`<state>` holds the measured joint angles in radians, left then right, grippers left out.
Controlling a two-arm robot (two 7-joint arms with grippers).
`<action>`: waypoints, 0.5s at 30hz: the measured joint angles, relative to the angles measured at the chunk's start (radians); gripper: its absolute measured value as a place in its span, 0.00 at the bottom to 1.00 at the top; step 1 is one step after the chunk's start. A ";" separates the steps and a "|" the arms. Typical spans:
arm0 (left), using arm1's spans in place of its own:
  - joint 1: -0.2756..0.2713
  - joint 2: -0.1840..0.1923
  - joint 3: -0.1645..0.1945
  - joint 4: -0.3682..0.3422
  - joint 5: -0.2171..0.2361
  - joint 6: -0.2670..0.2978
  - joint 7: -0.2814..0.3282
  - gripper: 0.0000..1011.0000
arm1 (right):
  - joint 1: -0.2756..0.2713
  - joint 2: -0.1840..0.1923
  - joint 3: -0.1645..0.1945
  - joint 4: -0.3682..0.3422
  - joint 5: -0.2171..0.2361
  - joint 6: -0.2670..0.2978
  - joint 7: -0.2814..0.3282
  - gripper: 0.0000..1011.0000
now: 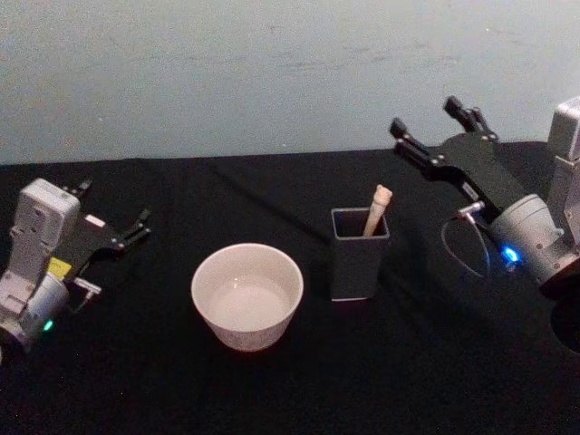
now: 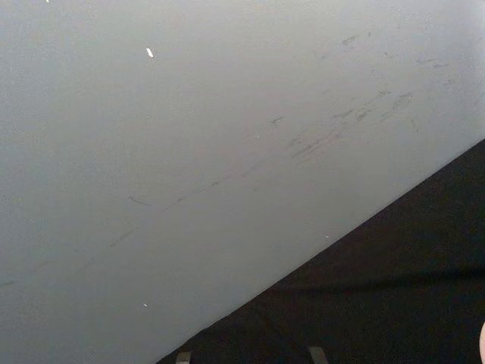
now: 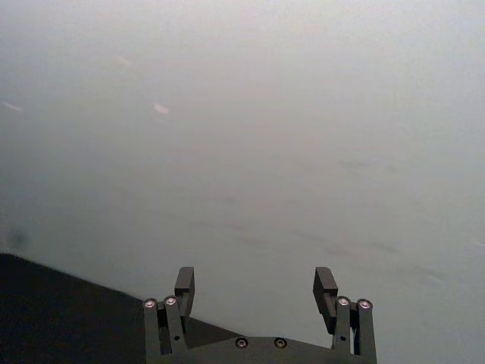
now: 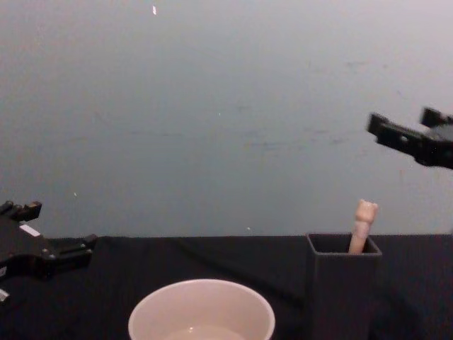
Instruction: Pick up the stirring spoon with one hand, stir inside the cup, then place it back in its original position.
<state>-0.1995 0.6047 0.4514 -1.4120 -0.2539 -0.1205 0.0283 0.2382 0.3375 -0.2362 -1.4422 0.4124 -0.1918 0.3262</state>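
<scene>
Beige-handled slim stirring spoon [image 1: 376,209] stands untouched in its dark grey square holder [image 1: 359,255] mid-table; nothing is begun. Right gripper [image 1: 433,129], jaws open, hovers toward the far right corner; left gripper [image 1: 111,214], jaws open too, waits near the left edge beside the cream round cup [image 1: 246,294].

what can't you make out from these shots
- Stirring spoon: stem and bowl hidden inside the holder in head and chest views.
- Cup: base cut off by the chest view's lower edge.
- Left gripper: fingertips cut off by the left wrist view's lower edge.
- Right gripper: open, empty.
</scene>
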 joint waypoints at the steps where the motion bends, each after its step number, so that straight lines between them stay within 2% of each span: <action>1: 0.000 0.000 0.000 0.000 0.000 0.000 0.000 0.99 | 0.002 -0.008 0.007 0.021 -0.032 -0.002 -0.041 0.99; 3: 0.000 0.000 0.000 0.000 0.000 0.000 0.000 0.99 | 0.005 -0.017 0.010 0.059 -0.075 0.006 -0.087 0.99; 7: 0.000 0.000 0.000 0.000 0.000 0.000 0.000 0.99 | 0.005 -0.024 0.003 0.118 -0.121 0.033 -0.119 0.99; 15: 0.000 0.000 0.000 0.000 0.000 0.000 0.000 0.99 | 0.002 -0.043 -0.015 0.196 -0.171 0.072 -0.127 0.99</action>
<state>-0.1995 0.6047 0.4514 -1.4120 -0.2539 -0.1205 0.0283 0.2399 0.2940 -0.2514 -1.2461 0.2417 -0.1196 0.1988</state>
